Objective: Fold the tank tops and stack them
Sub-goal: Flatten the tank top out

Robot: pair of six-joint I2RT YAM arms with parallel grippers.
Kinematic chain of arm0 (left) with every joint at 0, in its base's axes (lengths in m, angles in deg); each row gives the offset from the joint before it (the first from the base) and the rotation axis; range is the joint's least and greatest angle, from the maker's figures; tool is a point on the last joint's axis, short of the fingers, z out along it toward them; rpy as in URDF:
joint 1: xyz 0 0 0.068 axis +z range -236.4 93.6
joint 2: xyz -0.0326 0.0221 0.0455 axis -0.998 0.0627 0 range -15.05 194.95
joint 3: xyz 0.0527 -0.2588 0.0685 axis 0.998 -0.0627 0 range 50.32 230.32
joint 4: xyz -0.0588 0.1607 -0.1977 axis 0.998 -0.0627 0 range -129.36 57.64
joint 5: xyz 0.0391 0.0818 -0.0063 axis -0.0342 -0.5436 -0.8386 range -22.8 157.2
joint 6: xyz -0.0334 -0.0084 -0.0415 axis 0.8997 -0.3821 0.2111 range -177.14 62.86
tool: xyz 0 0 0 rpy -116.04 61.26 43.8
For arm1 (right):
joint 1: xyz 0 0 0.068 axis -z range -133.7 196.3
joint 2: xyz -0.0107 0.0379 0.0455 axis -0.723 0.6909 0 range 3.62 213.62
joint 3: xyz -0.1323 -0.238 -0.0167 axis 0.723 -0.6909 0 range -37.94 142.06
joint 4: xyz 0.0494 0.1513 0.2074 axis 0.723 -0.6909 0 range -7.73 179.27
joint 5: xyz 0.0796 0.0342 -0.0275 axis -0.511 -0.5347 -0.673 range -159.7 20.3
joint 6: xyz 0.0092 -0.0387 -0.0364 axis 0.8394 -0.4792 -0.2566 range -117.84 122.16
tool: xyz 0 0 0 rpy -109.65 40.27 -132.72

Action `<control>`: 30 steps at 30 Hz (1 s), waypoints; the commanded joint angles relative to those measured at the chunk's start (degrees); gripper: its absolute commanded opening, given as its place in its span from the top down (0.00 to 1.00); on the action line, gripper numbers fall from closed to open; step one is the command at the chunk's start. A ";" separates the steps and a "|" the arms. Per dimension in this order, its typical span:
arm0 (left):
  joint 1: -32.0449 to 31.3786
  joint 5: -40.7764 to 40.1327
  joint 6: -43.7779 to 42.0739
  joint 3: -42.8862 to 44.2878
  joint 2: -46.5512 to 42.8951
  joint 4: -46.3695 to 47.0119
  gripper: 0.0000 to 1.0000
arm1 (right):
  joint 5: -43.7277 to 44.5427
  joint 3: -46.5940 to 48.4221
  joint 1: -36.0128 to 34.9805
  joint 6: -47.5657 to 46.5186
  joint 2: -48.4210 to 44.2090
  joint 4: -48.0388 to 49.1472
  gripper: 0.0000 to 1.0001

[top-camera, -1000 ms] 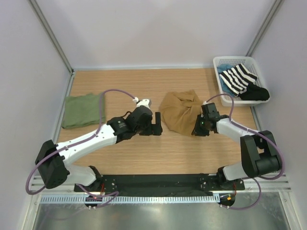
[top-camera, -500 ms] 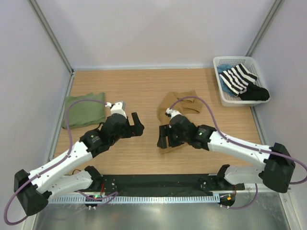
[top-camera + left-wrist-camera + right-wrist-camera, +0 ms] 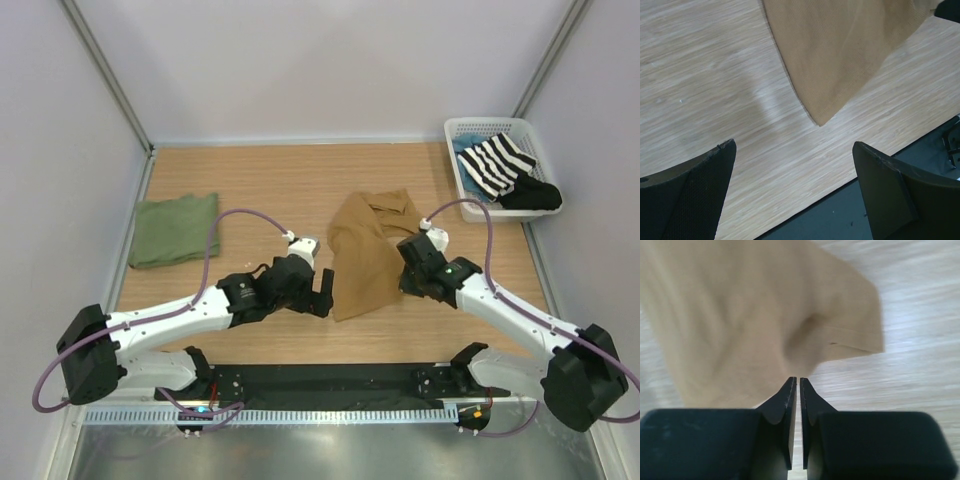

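Note:
The tan-brown tank top lies rumpled in the middle of the table, a long flap reaching toward the near edge. It also shows in the left wrist view and the right wrist view. The olive green tank top lies folded at the far left. My left gripper is open and empty just left of the tan flap's near corner, which points between its fingers. My right gripper is at the tan top's right edge. Its jaws stand shut with nothing seen between them, the cloth just beyond the tips.
A white basket stands at the back right, holding a black-and-white striped garment and a black garment. The dark mounting rail runs along the table's near edge.
My right gripper swung left over the tan top, then back to its right edge, and the cloth now lies drawn out toward the near edge. My left gripper returned to the flap's left side.

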 commanded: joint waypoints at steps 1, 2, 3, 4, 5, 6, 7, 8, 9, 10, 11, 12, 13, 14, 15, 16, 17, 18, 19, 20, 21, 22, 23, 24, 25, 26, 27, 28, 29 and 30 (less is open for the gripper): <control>-0.13 -1.68 -0.53 2.84 0.81 3.91 0.00 | 8.01 -5.48 2.50 8.87 -7.09 0.26 0.86; -0.13 -1.51 -0.62 2.84 0.98 4.09 0.00 | 10.37 -6.81 3.12 10.54 -10.68 0.01 0.84; -0.21 -1.42 -0.71 2.75 0.90 4.27 0.00 | 10.66 -9.00 4.17 12.39 -12.11 -0.17 0.84; -0.22 -1.24 -0.80 2.67 0.81 4.44 0.00 | 10.49 -9.80 4.79 12.32 -13.60 0.26 0.83; -0.22 -1.07 -1.06 2.49 0.64 4.53 0.00 | 10.22 -10.42 5.23 11.79 -14.49 0.70 0.82; -0.22 -1.07 -1.15 2.32 0.37 4.62 0.00 | 10.05 -10.69 5.67 11.62 -15.28 0.97 0.82; -0.22 -1.07 -1.23 2.14 0.28 4.79 0.00 | 10.13 -10.86 6.45 10.92 -15.02 0.97 0.81; -0.22 -0.98 -1.41 1.96 0.11 4.88 0.00 | 10.22 -10.60 6.90 10.56 -14.50 0.71 0.81; -0.22 -0.89 -1.41 1.88 0.02 4.97 0.00 | 10.48 -10.34 7.51 10.39 -12.41 0.53 0.81; -0.22 -0.72 -1.50 1.87 0.11 5.14 0.00 | 10.48 -9.73 8.91 9.43 -11.17 0.36 0.82; -0.22 -0.63 -1.59 1.79 0.11 5.15 0.01 | 10.31 -9.46 9.71 9.07 -9.76 0.35 0.82; -0.22 -0.37 -1.59 1.79 0.19 5.15 0.00 | 9.79 -9.29 10.50 8.28 -8.53 0.70 0.81; -0.22 -0.28 -1.59 1.79 0.37 5.23 0.00 | 8.04 -9.20 12.07 7.66 -6.17 2.01 0.74; -0.22 -0.10 -1.59 1.70 0.28 5.32 0.00 | 6.98 -9.28 12.70 6.61 -5.19 2.89 0.70; -0.22 0.07 -1.59 1.70 0.46 5.41 0.00 | 6.10 -9.46 13.14 6.17 -4.31 3.77 0.67; -0.22 0.16 -1.50 1.61 0.37 5.41 0.00 | 4.61 -9.72 13.75 5.82 -2.73 5.35 0.66; -0.22 0.16 -1.50 1.52 0.28 5.41 0.00 | 4.25 -9.90 14.45 5.81 -2.11 5.89 0.62; -0.22 0.42 -1.59 1.44 0.28 5.50 0.00 | 4.07 -10.16 14.72 5.64 -1.41 7.20 0.62; -0.22 0.51 -1.67 1.35 0.11 5.41 0.01 | 3.46 -10.42 14.99 5.55 -0.27 7.82 0.62; -0.22 0.60 -1.67 1.26 -0.07 5.41 0.00 | 3.11 -10.51 15.51 5.46 0.35 8.26 0.62; -0.22 0.60 -1.67 1.17 -0.16 5.32 0.00 | 2.67 -10.95 15.69 5.46 0.97 9.57 0.62; -0.22 0.60 -1.94 1.00 -0.42 5.41 0.00 | 1.88 -11.21 15.87 5.37 2.02 10.19 0.62; -0.22 0.52 -2.03 1.00 -0.68 5.32 0.00 | 1.61 -11.30 16.13 5.29 2.38 10.81 0.62; -0.22 0.43 -2.11 0.91 -0.77 5.15 0.00 | 1.52 -11.57 16.22 5.46 2.82 11.68 0.62; -0.22 0.25 -2.29 0.91 -0.77 5.06 0.00 | 1.43 -11.66 16.13 5.55 3.60 12.04 0.62; -0.22 0.16 -2.38 0.91 -0.95 4.88 0.00 | 1.08 -11.83 16.39 5.55 4.05 12.48 0.64; -0.22 0.08 -2.46 0.91 -1.04 4.88 0.00 | 0.82 -11.75 16.31 5.29 4.40 13.27 0.74; -0.22 -0.01 -2.73 0.91 -0.95 4.80 0.00 | 0.12 -11.66 16.48 5.02 4.92 13.62 0.81; -0.22 0.07 -2.82 0.99 -0.77 4.71 0.00 | -0.15 -10.96 16.40 4.94 4.93 13.63 0.93; -0.22 0.16 -3.08 1.08 -0.60 4.62 0.00 | -0.24 -10.34 16.39 4.24 4.75 13.19 0.99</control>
